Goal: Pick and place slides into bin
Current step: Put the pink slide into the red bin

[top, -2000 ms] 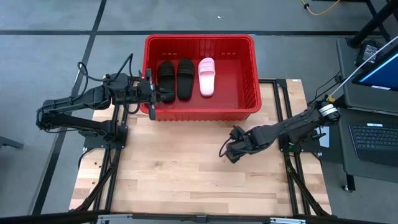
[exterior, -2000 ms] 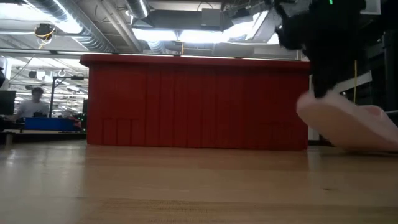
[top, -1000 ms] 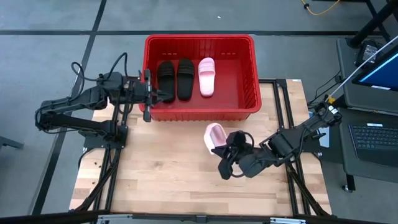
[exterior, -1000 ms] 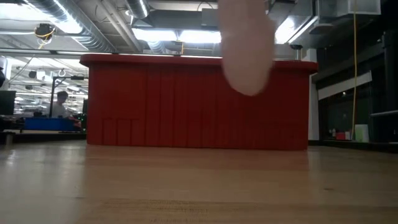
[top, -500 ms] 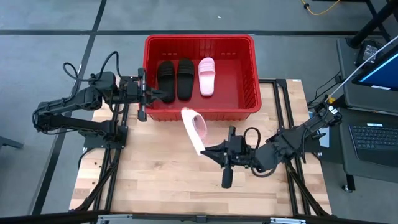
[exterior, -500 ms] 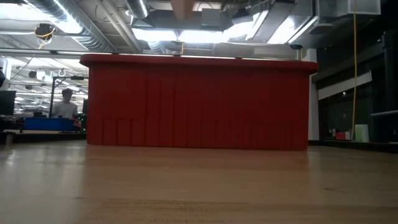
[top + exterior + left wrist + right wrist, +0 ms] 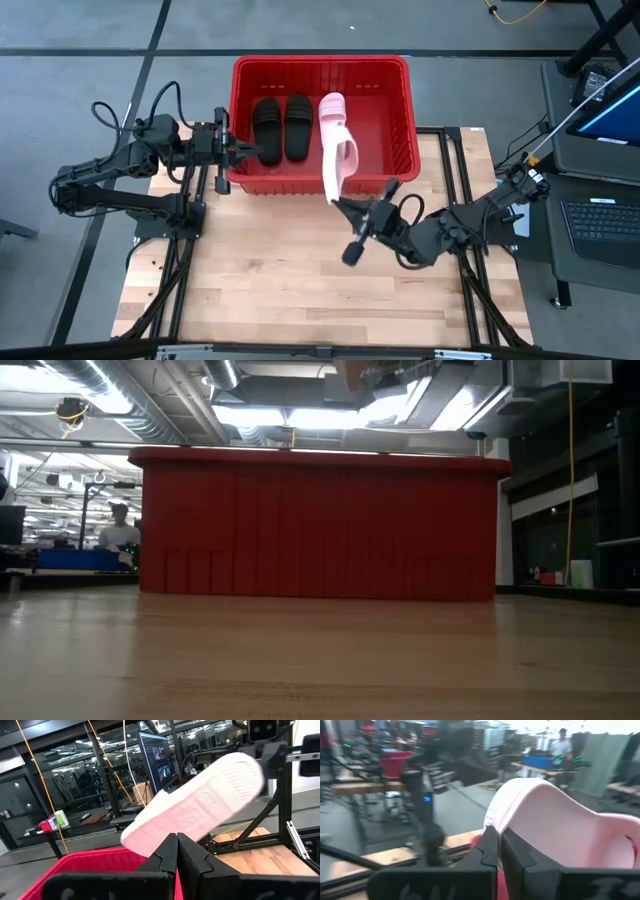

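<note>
The red bin [image 7: 400, 150] stands at the table's far edge; in the low view its near wall [image 7: 320, 525] fills the middle. Two black slides [image 7: 267, 128] [image 7: 298, 126] and one pink slide [image 7: 333, 104] lie side by side on its floor. My right gripper [image 7: 341, 204] is shut on the second pink slide [image 7: 338, 165], held in the air over the bin's near wall. Its sole shows in the left wrist view [image 7: 200, 802]. My left gripper [image 7: 246, 151] is shut and empty at the bin's left wall. My right gripper pinches the pink slide's edge at its near end [image 7: 492, 825] between its two fingers, coming from the table's near side and slanting up toward the bin. The slide is lifted clear and turned on its side, its strap [image 7: 351, 157] toward the table's right, reaching out over the bin.
Bare bin floor [image 7: 385, 120] lies to the right of the pink slide. The wooden table top [image 7: 300, 270] lies in front of the bin. A laptop and monitor [image 7: 600, 200] stand off the table's right side. A person [image 7: 120, 535] shows in the room behind.
My right gripper has carried the pink slide up from just above the table and toward the far edge. The slide now reaches over the bin's near wall. It has turned from lying flat to standing on its side. My left gripper has drawn back a little toward the table's left.
</note>
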### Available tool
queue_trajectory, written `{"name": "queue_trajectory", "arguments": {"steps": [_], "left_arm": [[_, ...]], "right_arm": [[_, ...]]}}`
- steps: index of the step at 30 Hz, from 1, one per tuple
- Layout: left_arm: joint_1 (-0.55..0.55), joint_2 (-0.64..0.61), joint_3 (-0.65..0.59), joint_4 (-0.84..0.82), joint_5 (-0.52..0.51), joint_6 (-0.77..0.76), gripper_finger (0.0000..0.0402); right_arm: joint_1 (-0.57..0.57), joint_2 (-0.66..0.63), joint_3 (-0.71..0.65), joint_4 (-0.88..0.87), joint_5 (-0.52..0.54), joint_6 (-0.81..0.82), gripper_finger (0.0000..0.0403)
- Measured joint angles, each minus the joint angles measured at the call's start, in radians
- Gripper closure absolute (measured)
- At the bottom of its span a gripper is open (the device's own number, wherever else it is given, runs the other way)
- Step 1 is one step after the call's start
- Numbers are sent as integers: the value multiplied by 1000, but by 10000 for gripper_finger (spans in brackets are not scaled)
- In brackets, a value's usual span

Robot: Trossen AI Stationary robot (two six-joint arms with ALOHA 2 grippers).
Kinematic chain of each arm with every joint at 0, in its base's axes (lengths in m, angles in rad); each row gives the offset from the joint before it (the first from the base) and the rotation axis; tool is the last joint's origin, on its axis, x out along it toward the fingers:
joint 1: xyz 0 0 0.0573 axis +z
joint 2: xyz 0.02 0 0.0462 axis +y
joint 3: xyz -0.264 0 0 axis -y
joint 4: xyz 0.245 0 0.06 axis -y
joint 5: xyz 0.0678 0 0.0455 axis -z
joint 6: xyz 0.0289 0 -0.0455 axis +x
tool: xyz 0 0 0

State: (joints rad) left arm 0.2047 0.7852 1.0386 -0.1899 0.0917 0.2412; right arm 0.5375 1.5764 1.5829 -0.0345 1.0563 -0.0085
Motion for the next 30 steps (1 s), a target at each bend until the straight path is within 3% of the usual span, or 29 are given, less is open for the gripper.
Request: {"name": "queue_trajectory", "arguments": {"steps": [7,17,27,30], "left_arm": [[0,-3,0,0,0,-2,399],[0,-3,0,0,0,-1,399],[0,-2,0,-1,-1,42,400],[0,-2,0,-1,-1,42,399]], "right_arm": [[-54,0,0,-2,55,-104,393],[-148,-2,0,-87,148,-84,393],[-222,-4,0,-154,138,-209,393],[-254,-23,0,-206,44,-233,393]]}}
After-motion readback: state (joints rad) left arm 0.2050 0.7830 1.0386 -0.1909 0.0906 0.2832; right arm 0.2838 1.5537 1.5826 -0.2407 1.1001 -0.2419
